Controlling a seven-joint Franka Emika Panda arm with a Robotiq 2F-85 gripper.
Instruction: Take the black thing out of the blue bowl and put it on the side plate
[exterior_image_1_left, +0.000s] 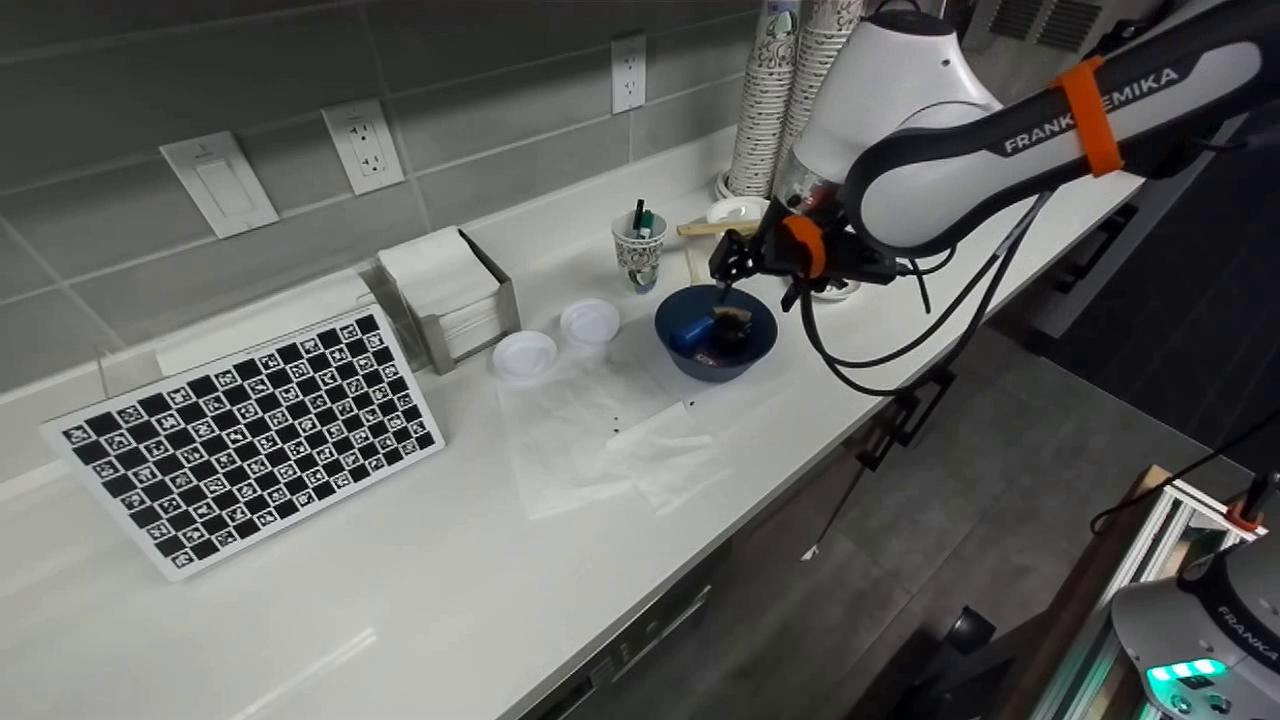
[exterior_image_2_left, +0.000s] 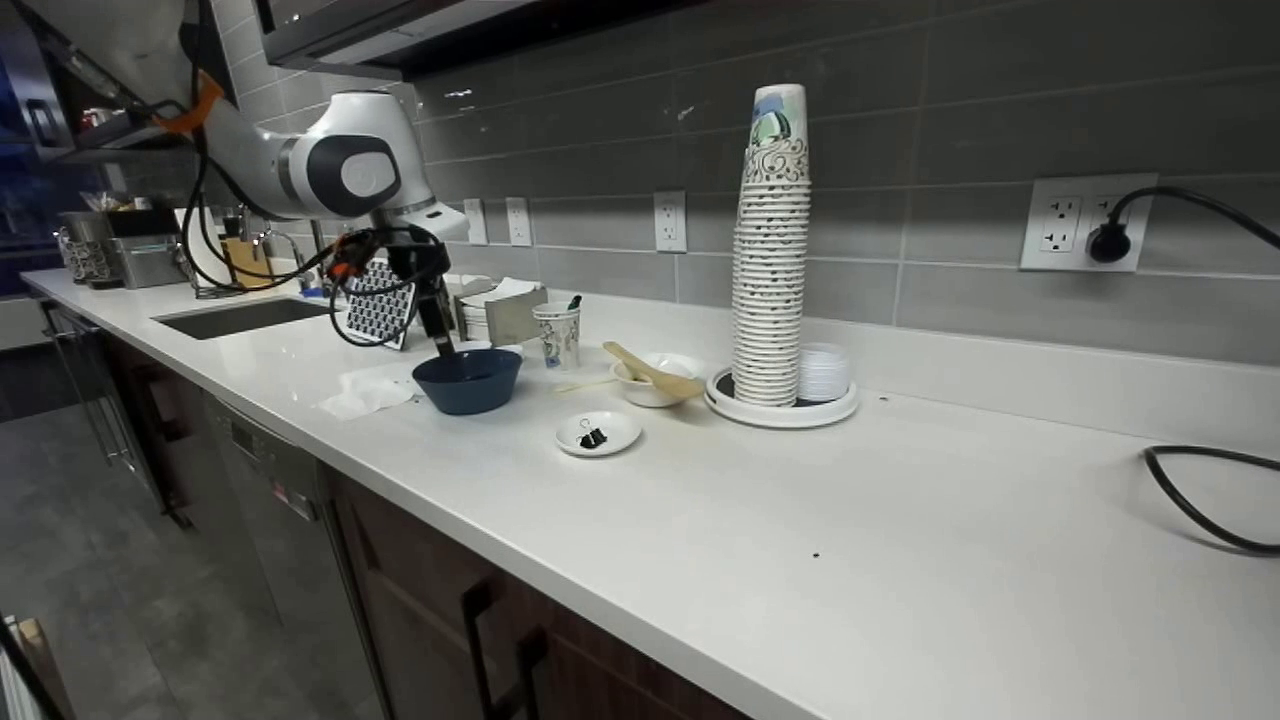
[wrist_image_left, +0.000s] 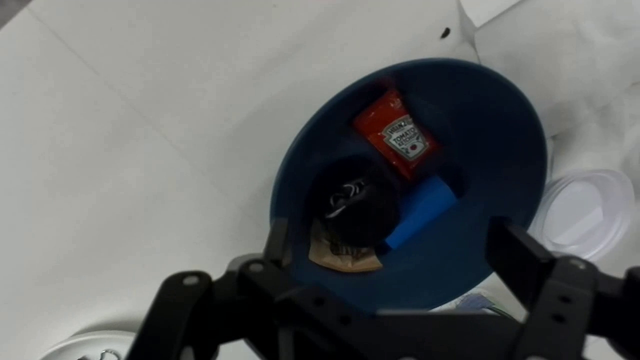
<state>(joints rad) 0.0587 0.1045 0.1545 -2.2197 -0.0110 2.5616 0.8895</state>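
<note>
- Clearly, the black thing (wrist_image_left: 367, 217) lies inside the blue bowl (wrist_image_left: 490, 165), dark and roundish with pale marks toward one side; its finer shape is hard to make out.
- Close around it are a red ketchup packet (wrist_image_left: 395, 135), a blue object (wrist_image_left: 422, 212) and a brown packet (wrist_image_left: 345, 260), the last partly covered by it.
- Over the bowl hangs the gripper (wrist_image_left: 389, 237), spread wide and holding nothing.
- On the counter (exterior_image_2_left: 900, 500), near the bowl but apart from it, the side plate (exterior_image_2_left: 622, 430) bears a black clip (exterior_image_2_left: 593, 438) with wire loops, seen in an exterior view.
- Near the plate, a wooden spatula (exterior_image_2_left: 668, 381) rests across a pale bowl (exterior_image_2_left: 640, 395).
</note>
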